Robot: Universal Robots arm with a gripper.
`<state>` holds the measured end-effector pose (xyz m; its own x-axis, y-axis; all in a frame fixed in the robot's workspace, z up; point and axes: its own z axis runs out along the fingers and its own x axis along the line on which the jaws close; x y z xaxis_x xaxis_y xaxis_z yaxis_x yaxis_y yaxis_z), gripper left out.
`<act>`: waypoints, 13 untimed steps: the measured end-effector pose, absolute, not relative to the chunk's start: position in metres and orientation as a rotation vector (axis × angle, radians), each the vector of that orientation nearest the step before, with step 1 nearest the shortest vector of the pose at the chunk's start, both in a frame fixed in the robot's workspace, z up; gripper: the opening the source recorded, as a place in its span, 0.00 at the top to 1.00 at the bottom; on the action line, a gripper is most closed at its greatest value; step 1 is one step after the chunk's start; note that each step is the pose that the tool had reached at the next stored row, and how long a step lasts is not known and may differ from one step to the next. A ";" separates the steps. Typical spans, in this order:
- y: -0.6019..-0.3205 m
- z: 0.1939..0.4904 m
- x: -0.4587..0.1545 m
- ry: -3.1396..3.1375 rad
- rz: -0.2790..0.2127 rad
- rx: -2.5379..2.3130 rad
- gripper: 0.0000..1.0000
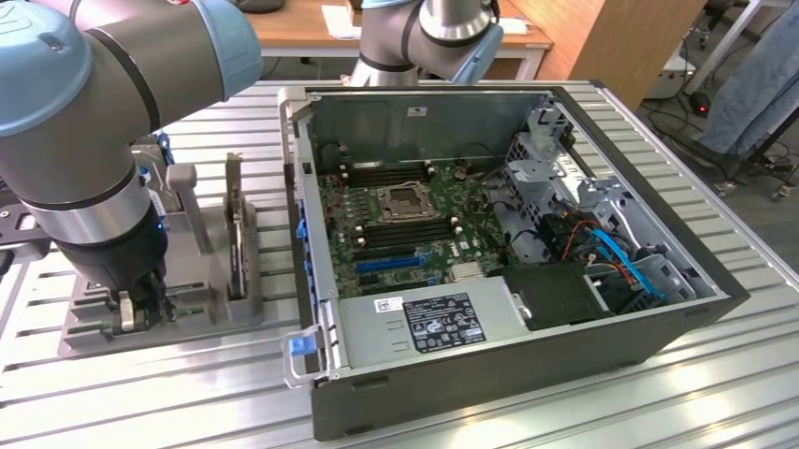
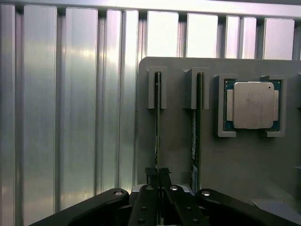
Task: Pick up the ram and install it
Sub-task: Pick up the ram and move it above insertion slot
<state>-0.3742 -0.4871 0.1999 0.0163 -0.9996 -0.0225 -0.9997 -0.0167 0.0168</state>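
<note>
Your gripper (image 2: pixel 157 181) sat almost closed, pinching the ram (image 2: pixel 157 122), which stood edge-up in its holder (image 2: pixel 175 141) slot, at nine o'clock from the computer case (image 1: pixel 500 374) in the exterior view. Gripped near the middle, it was less likely to tilt and jam in the slot.

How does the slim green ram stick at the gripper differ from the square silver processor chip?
The slim green ram stick stands on edge in a narrow slot; the square silver processor chip lies flat in a square recess. The ram stick looks long and thin, the chip broad. The gripper is closed on the ram stick; the chip lies untouched. Both sit in the grey holder.
</note>
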 end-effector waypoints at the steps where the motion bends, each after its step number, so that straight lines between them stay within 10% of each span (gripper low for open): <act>1: -0.487 0.200 -0.374 2.200 0.044 -2.237 0.87; 13: -0.487 0.202 -0.374 2.200 0.044 -2.237 0.89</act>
